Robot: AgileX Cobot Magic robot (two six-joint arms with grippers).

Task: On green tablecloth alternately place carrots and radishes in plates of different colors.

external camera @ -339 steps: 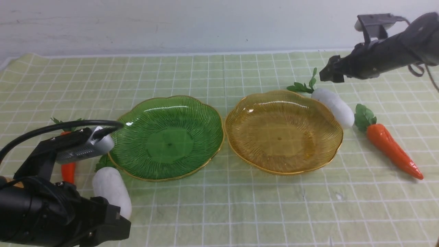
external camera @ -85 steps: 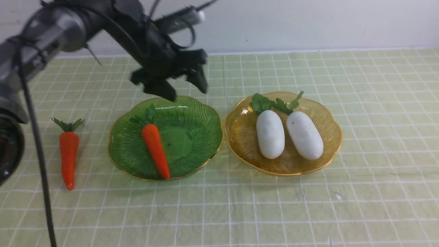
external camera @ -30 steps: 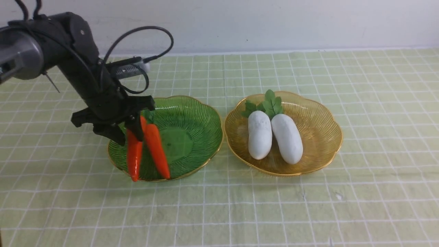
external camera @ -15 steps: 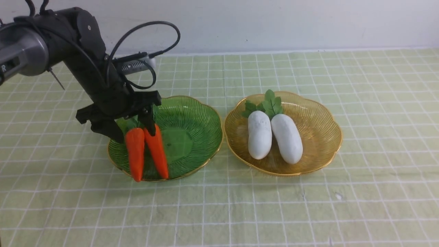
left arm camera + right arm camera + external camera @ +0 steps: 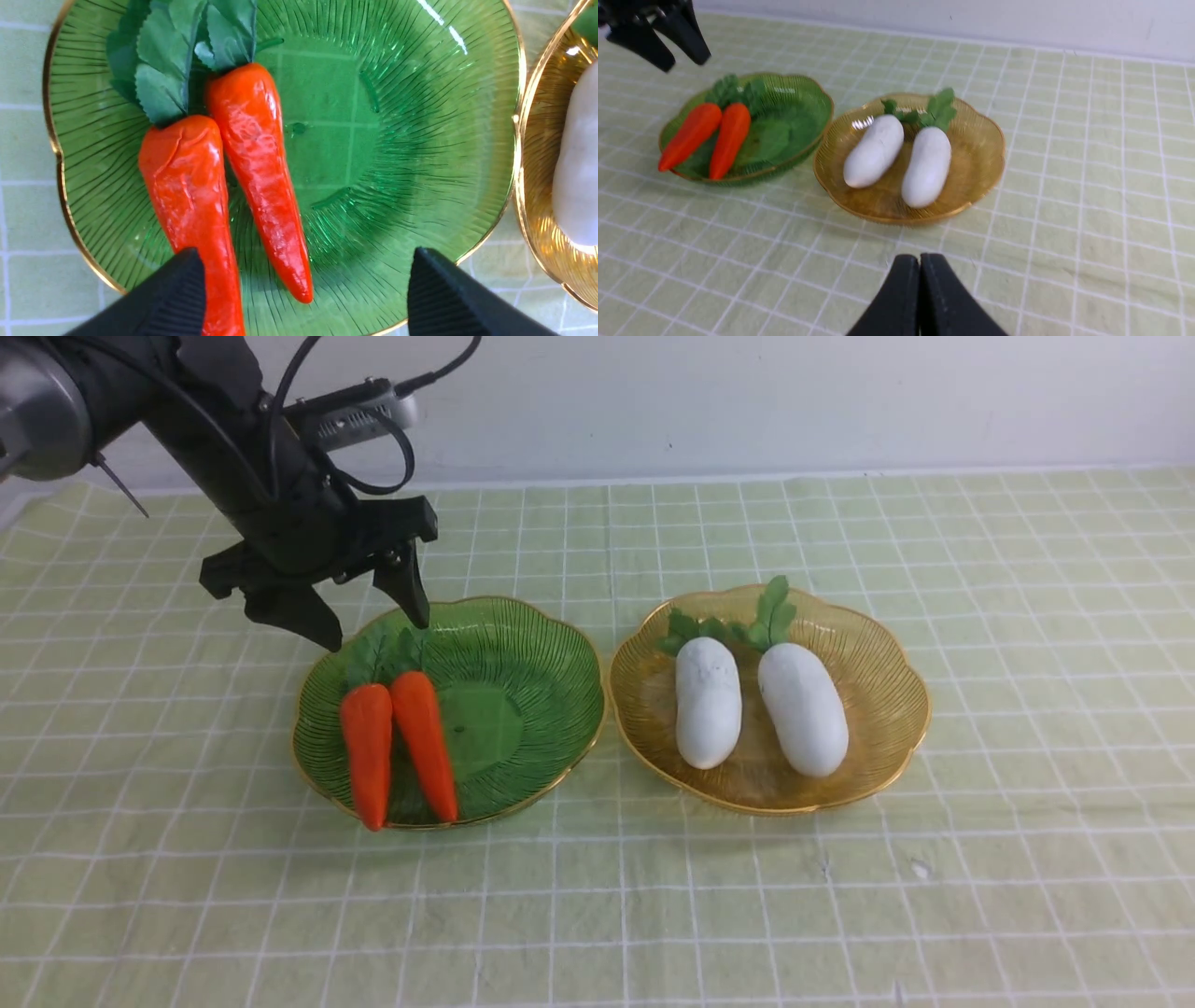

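Two orange carrots (image 5: 367,756) (image 5: 425,742) lie side by side in the dark green plate (image 5: 523,691), leaves toward the wall; the left one's tip pokes over the front rim. Two white radishes (image 5: 708,700) (image 5: 803,709) lie in the amber plate (image 5: 878,681). My left gripper (image 5: 373,627) hangs open and empty above the green plate's back-left rim, clear of the carrots (image 5: 187,186). My right gripper (image 5: 920,256) is shut, empty, over the green tablecloth (image 5: 1064,210) in front of the amber plate (image 5: 976,144); the front view does not show it.
The two plates stand almost rim to rim in the middle of the green tablecloth (image 5: 653,915). A pale wall (image 5: 747,401) runs along the table's far edge. My left arm (image 5: 233,448) reaches in from the upper left.
My left gripper opened and let the second carrot down beside the first, then rose and drew back. The right radish has rolled a little to the right in the amber plate.
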